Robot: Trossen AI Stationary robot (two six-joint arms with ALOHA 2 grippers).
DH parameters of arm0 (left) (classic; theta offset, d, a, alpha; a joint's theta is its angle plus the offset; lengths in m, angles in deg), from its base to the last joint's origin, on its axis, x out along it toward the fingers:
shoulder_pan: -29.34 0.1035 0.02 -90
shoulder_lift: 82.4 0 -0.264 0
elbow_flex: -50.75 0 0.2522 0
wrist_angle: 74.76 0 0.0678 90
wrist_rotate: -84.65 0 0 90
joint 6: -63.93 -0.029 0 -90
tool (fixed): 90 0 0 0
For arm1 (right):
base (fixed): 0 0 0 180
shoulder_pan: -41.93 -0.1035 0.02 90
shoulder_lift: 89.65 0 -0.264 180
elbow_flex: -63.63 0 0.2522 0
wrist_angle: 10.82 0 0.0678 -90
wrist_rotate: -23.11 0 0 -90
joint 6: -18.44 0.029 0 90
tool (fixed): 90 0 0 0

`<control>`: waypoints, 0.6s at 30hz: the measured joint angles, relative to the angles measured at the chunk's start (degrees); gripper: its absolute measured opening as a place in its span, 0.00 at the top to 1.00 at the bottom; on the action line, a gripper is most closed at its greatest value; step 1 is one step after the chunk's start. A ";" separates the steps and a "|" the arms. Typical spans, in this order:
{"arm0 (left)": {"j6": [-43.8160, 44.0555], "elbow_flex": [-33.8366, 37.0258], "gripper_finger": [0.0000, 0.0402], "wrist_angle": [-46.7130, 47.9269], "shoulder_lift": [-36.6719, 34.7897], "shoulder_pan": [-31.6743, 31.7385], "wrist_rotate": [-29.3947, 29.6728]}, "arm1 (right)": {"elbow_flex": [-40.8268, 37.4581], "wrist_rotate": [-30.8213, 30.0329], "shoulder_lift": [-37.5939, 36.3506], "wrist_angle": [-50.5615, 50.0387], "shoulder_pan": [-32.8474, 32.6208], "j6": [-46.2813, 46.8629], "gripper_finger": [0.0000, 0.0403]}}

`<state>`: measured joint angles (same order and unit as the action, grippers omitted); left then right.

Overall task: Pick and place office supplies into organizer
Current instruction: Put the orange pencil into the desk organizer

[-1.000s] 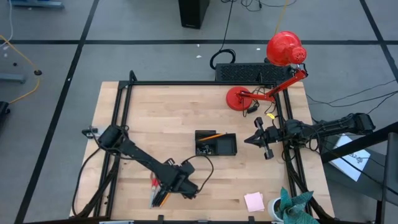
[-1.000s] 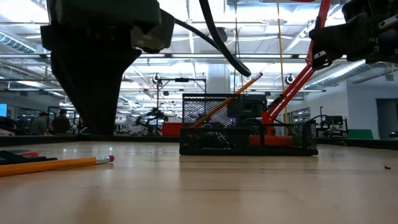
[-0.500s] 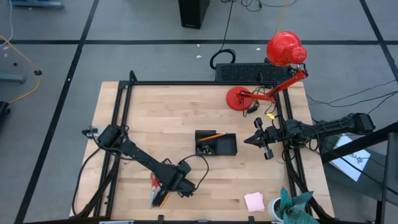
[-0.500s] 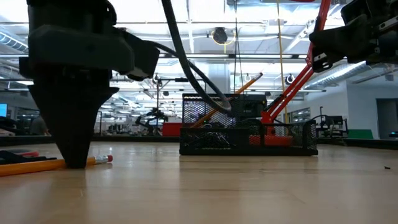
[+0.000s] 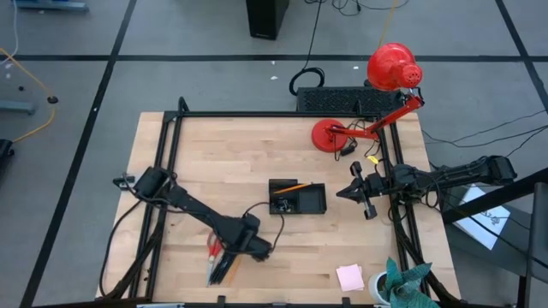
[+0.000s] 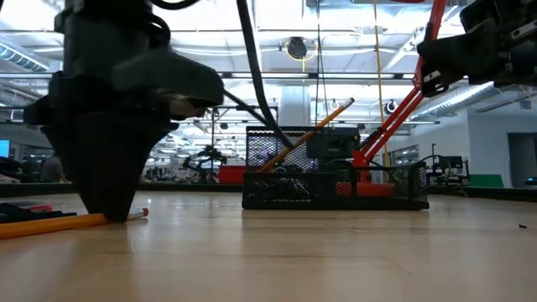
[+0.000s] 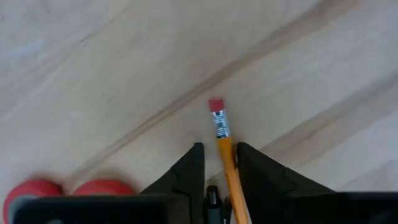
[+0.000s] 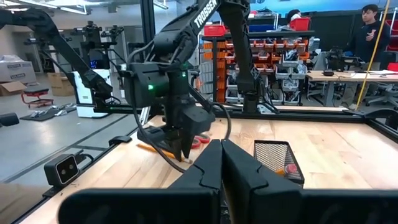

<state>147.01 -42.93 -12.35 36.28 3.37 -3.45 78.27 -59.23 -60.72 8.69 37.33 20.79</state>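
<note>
An orange pencil lies flat on the table in the near-left pile, beside black pens and red-handled scissors. My left gripper points straight down over it. Its fingers stand narrowly open, one on each side of the pencil just behind the metal band and pink eraser. In the low view its tip is down at the table by the pencil. The black mesh organizer holds another pencil. My right gripper waits shut and level at the table's right edge. My left gripper comes from above, its fingers lying across the pencil near the eraser end. One finger looks to be against the pencil's side, and the other stands a little off. Whether it touches, I cannot tell. The pencil lies on the table.
A red desk lamp's base stands at the far right, with its arm over the right rail. A pink sticky-note pad and a potted plant lie at the near right. A small yellow piece sits by the right rail. Bare wood lies between pile and organizer.
My left gripper has come down over the near-left pile until its tip is at the table by the orange pencil's eraser end. It has shifted a little toward the left edge and rolled about its own axis. The pencil has stayed where it was.
</note>
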 joint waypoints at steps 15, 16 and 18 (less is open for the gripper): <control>3.83 -0.09 0.90 3.79 0.19 9.83 2.03 | 0.00 0.06 0.00 1.19 0.00 -0.89 1.00; 3.28 -0.07 0.90 3.80 0.19 10.60 2.17 | -0.01 0.06 0.00 1.21 0.00 -0.97 1.00; 2.13 -0.04 0.90 3.70 0.19 11.63 2.42 | -0.01 0.06 0.00 1.22 0.00 -1.03 1.00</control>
<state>149.15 -42.97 -8.65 36.47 15.00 -1.03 78.25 -59.16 -60.72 9.91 37.33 19.76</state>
